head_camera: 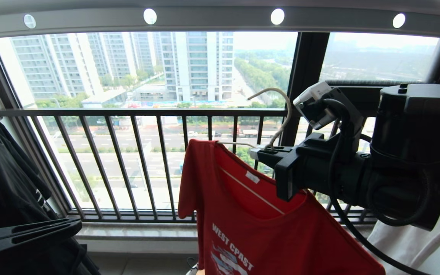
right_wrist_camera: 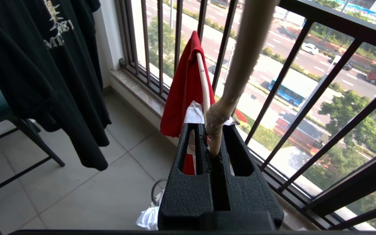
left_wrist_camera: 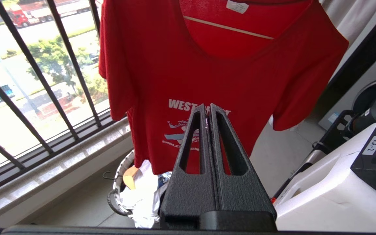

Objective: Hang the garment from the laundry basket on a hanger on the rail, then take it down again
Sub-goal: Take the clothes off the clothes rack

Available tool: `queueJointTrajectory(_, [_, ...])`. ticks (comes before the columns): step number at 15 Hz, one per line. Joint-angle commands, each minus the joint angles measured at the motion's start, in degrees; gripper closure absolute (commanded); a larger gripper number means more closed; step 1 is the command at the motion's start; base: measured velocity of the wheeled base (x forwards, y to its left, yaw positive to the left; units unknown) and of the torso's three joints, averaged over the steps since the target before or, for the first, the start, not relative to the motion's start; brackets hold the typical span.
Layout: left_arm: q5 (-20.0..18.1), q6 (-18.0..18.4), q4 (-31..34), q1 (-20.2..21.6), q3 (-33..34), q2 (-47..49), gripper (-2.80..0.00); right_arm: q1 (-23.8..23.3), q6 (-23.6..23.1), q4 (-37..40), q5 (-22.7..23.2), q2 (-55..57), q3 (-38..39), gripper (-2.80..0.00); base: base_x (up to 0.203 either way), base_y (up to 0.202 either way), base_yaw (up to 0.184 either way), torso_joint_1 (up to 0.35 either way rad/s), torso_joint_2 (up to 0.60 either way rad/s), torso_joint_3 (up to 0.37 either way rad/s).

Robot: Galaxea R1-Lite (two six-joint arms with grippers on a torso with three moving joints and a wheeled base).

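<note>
Your right pincer (head_camera: 260,154) is clamped on the neck of the cream hanger (head_camera: 281,114), holding it below the grey rail (head_camera: 212,19) with its hook free of the bar. The red T-shirt (head_camera: 258,225) drapes from that hanger in front of the window railing (head_camera: 128,112). Your left pincer (left_wrist_camera: 209,112) is closed on nothing, low at the left facing the shirt's print, above the laundry basket (left_wrist_camera: 119,169) on the floor.

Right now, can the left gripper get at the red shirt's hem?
Probably yes. The left gripper, shut and empty, points straight at the red shirt with nothing between them; the right gripper holds the hanger higher up, out of its path.
</note>
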Motion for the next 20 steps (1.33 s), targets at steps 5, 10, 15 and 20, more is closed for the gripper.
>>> queueJointTrajectory(5, [1.1, -4.0, -10.4, -9.2, -4.1, 27.1, 0.00, 2.1, 2.0, -0.4, 0.0, 3.7, -0.2, 0.00, 0.000, 0.000, 0.000, 0.000, 0.00, 0.000])
queueJointTrajectory(10, [24.4, -9.7, -23.0, -19.5, -3.4, 36.8, -2.80, 4.0, 2.6, -0.4, -0.1, 4.0, -0.1, 0.00, 0.000, 0.000, 0.000, 0.000, 0.00, 0.000])
queueJointTrajectory(15, [37.7, -9.7, -26.7, -23.5, -4.2, 38.8, -2.80, 5.3, 2.7, -0.3, -0.1, 4.3, -0.1, 0.00, 0.000, 0.000, 0.000, 0.000, 0.00, 0.000])
queueJointTrajectory(20, [42.0, -8.4, -31.4, -23.4, -4.1, 40.8, -2.80, 6.4, 2.7, -0.2, -0.2, 3.9, 0.2, 0.00, 0.000, 0.000, 0.000, 0.000, 0.00, 0.000])
